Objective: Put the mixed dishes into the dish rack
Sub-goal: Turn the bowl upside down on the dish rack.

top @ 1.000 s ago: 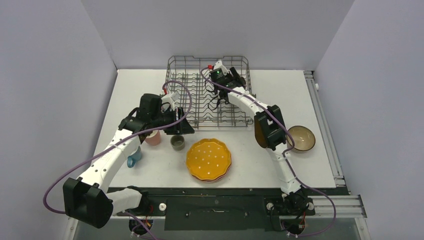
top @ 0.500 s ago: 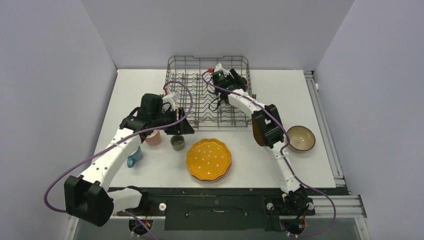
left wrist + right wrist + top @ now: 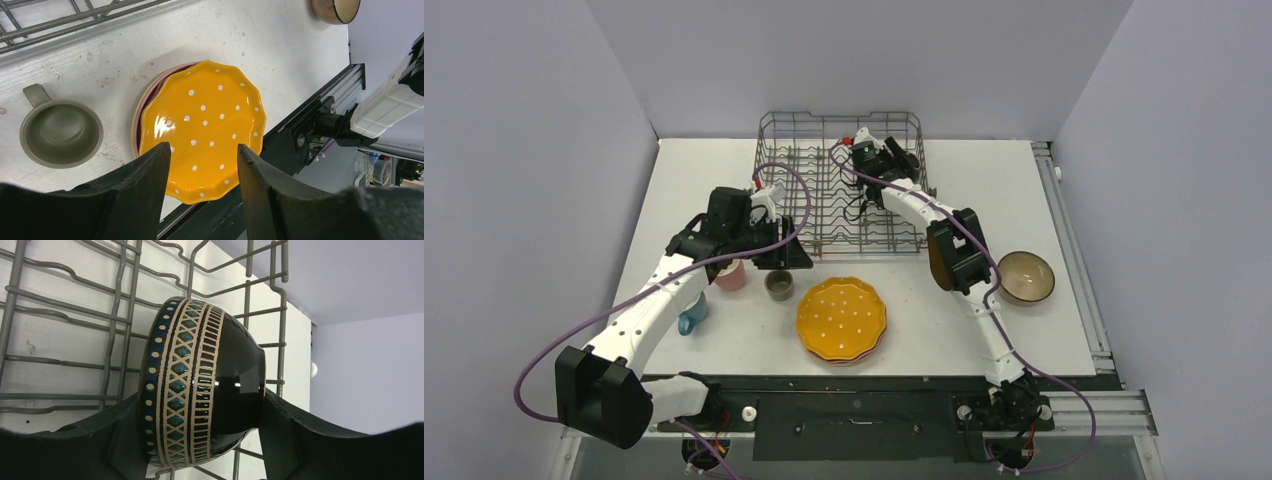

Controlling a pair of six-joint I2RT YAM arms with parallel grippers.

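Note:
The grey wire dish rack (image 3: 804, 190) stands at the back of the table. My right gripper (image 3: 887, 160) is over its far right part, shut on the dark brown patterned bowl (image 3: 200, 385), which it holds on its side among the tines (image 3: 120, 315). My left gripper (image 3: 780, 256) is open and empty above the table, just in front of the rack. Below it lie the scalloped orange-yellow dotted plate (image 3: 202, 125) on pink plates (image 3: 145, 95) and the grey-green cup (image 3: 61, 132). In the top view the plate (image 3: 841, 318) and cup (image 3: 778, 285) are at front centre.
A pink cup (image 3: 731, 276) and a small blue cup (image 3: 690, 320) stand left of the grey-green cup, partly under my left arm. A terracotta bowl (image 3: 1026, 277) sits at the right, beside my right arm. The table's front edge and black rail (image 3: 320, 120) lie just past the plates.
My right gripper has shifted slightly to the right over the rack with the bowl. The left arm has barely moved.

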